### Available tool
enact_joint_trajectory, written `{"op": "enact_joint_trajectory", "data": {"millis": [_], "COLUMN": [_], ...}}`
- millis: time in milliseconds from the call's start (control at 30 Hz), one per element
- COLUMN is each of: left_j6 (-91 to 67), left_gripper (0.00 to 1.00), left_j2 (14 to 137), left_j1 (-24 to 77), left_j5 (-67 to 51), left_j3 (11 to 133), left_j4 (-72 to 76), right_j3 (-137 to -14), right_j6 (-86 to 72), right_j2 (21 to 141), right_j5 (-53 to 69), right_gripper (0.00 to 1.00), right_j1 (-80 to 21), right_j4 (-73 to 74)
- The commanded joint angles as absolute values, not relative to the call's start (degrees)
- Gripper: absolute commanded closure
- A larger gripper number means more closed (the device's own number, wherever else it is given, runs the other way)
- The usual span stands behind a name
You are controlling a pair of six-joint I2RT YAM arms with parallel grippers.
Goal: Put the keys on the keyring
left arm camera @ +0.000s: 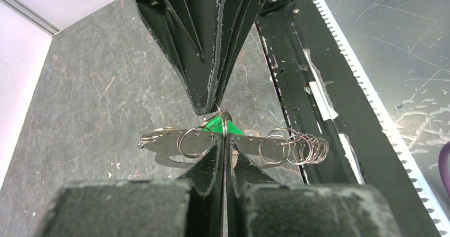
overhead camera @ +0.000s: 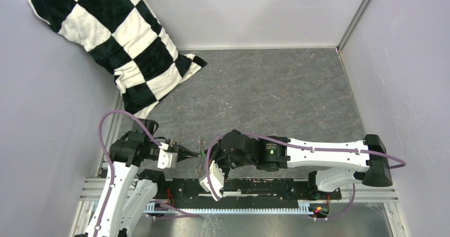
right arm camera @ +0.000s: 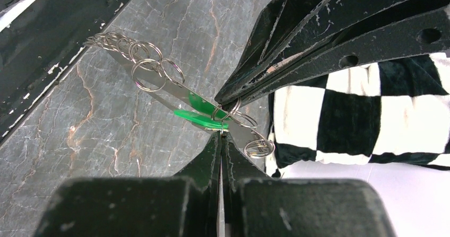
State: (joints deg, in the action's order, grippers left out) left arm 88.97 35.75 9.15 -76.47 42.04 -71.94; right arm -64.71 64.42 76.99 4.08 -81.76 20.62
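Left wrist: left end effector [left arm camera: 224, 138] pinches keyring [left arm camera: 169, 155]; right end effector [left arm camera: 210, 110] pinches keys [left arm camera: 215, 124] alongside.

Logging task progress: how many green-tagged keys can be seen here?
1. The green key sits at the keyring, where the tips of the left gripper and right gripper meet; more could be hidden behind the fingers.

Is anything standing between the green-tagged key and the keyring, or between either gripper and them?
Nothing visible does. The left gripper and the right gripper, both shut, meet tip to tip right at the green-tagged key, which lies against the keyring. Which gripper pinches which piece is unclear.
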Motion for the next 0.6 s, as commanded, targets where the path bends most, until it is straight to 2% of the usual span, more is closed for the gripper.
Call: {"op": "enact_joint_trajectory", "data": {"millis": [0,567], "left_j6": [88.93,88.74], "left_gripper": [0.98,0.98], "left_j2": [36.15,36.74], "left_j1": [9.58,9.76], "left_j5": [-77.16,-76.90], "left_j3": [43.78,43.55], "left_j4": [-72.03,-72.04], "right_j3": [-67.06,-68.65], "right_j6": [65.36,65.76], "right_j2": [77.61,77.97], "right_j5": [5.59,2.91], "right_gripper": [0.99,0.99], "right_j1": [-82.46,-82.81], "right_j4": [18.17,18.39]}}
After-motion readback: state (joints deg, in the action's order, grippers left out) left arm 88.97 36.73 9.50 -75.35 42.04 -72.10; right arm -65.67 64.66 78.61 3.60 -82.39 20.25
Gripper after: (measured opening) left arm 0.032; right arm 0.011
